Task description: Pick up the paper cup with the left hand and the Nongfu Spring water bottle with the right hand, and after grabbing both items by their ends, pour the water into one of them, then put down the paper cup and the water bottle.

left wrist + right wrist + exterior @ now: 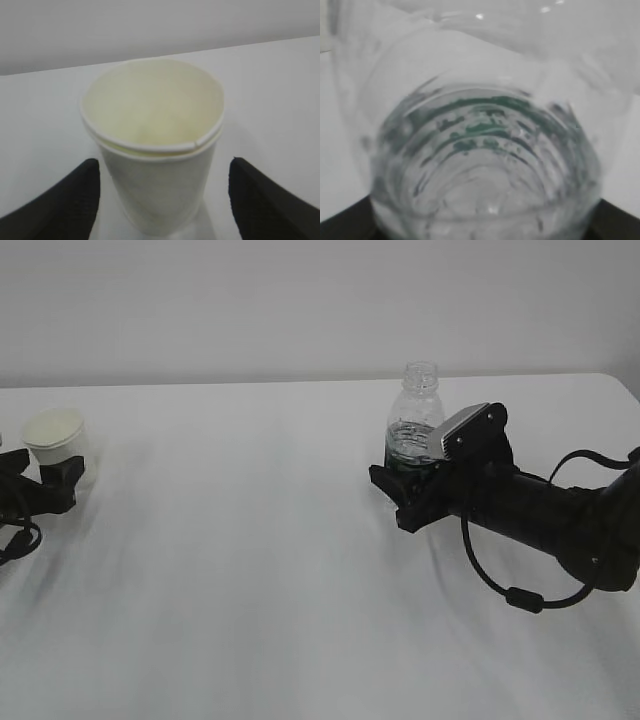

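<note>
- The left hand (160, 200), a black two-finger gripper, has its 2 fingers (65, 200) spread wide either side of the small white tapered paper cup (152, 165), gaps showing on both sides.
- That cup stands upright at the white table's (250, 570) far left.
- The right hand (415, 490), a like black gripper, brackets the base of the clear ribbed plastic Nongfu Spring water bottle (418, 405); whether it grips, I cannot tell.
- The bottle stands upright, capless, right of centre, with clear water (485, 165) low inside.

1. Outside camera looks down at a slant across the white table (250, 570) toward the back wall; it sees both arms, cup (55, 435) at left, bottle (418, 425) at right.
2. Left wrist cam sits low, right behind the cup (152, 165), facing the same wall; super close.
3. Right wrist cam is jammed against the bottle (485, 150); blurry.
</note>
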{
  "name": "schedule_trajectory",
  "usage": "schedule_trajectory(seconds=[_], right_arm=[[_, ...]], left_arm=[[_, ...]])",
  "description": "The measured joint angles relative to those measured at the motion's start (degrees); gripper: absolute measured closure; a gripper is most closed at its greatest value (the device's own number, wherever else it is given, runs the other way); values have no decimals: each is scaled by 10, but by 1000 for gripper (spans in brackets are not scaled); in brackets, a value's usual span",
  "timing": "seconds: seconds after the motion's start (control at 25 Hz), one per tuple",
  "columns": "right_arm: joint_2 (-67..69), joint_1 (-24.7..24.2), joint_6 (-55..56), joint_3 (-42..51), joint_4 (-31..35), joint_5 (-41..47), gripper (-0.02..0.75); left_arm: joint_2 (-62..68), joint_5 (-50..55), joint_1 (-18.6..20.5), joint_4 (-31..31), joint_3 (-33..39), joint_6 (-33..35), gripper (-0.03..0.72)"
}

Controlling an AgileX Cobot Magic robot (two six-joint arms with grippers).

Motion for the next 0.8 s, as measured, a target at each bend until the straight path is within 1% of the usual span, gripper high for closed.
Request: schedule_trajectory(seconds=[0.32,0.8], right_arm=[[0,0,0,0,0,0,256],[0,0,-1,0,-1,1,256]], left_arm=[[0,0,0,-22,-5,0,111],[28,0,0,-25,-5,0,109]])
